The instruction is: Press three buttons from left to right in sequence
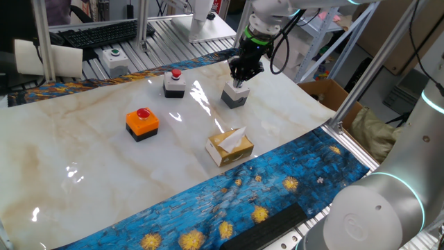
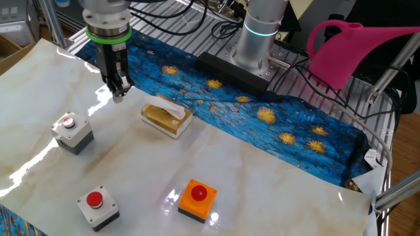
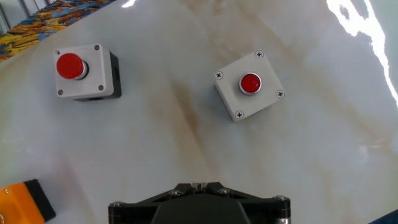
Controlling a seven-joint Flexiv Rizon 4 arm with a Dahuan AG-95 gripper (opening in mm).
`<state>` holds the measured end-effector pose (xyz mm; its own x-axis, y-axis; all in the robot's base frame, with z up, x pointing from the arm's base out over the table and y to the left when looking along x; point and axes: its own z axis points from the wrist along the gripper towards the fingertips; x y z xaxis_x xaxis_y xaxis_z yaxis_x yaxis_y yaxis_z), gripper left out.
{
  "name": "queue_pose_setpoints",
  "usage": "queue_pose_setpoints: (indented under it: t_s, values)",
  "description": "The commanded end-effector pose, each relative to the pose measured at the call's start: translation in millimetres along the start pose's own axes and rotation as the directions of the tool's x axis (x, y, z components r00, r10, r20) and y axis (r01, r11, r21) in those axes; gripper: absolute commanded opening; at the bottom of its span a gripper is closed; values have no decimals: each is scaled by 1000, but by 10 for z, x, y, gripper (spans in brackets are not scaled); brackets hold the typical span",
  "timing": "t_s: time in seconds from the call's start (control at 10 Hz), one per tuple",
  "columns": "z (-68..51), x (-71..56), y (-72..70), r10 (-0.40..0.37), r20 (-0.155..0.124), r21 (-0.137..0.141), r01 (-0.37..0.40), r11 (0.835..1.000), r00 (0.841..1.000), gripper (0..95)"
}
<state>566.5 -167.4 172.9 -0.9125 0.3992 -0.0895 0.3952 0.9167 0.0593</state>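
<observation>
The pincer point(image 1: 239, 82) is clenched with nothing between its fingers and points straight down. It hangs above the marbled white bench point(image 1: 83, 180), beside the grey box switch with a red round push-button point(image 1: 235, 95) nearest the arm's side. In the other fixed view its tips point(image 2: 119, 96) stand clear of that switch point(image 2: 72, 133); contact is not shown. The hand view shows this switch point(image 3: 249, 85) rotated askew and a second grey box switch with a red round push-button point(image 3: 84, 71) well apart from it. The second grey switch point(image 1: 174, 83) sits toward the far edge of the bench. The orange box switch on a black base, red button on top point(image 1: 142, 123), stands apart from both. A yellow cardboard tissue box point(image 1: 229, 146) lies between the orange switch and the blue patterned cloth point(image 1: 277, 187).
</observation>
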Motion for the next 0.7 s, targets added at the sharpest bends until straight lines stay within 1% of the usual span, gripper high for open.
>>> queue_pose_setpoints:
  t_s: [0.1, 0.2, 0.3, 0.4, 0.7]
  values:
    - [61, -108, -14, -17, 35, 15, 17, 1000, 999, 190]
    - [72, -164, -32, -26, 46, 22, 25, 999, 999, 190]
    - [62, -249, -67, -36, 46, 22, 35, 999, 998, 190]
    - [39, -334, -59, -32, 50, 21, 31, 999, 998, 190]
    - [10, -595, -83, -46, 42, 12, 45, 999, 998, 190]
